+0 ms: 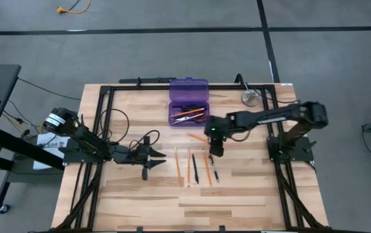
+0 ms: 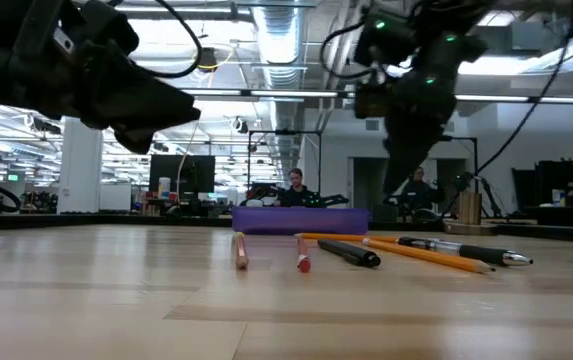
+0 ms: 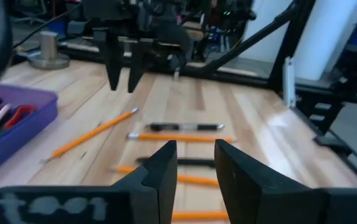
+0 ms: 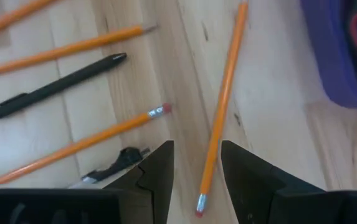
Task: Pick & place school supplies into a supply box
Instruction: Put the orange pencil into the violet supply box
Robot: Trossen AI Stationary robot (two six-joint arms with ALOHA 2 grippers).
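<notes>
The open purple supply box stands at the table's far middle, its lid laid back; it holds orange pencils and red-handled scissors. Several orange pencils and two dark pens lie in a row on the wood, and one pencil lies slanted near the box. My right gripper hangs open above that slanted pencil, fingers pointing down, well clear of the table. My left gripper is open, level, left of the row.
A round silver disc sits at the far right, beside the black frame rail. The frame runs along the table's left, right and far edges. Bare wood spreads across the near half of the table. People sit in the room beyond the table.
</notes>
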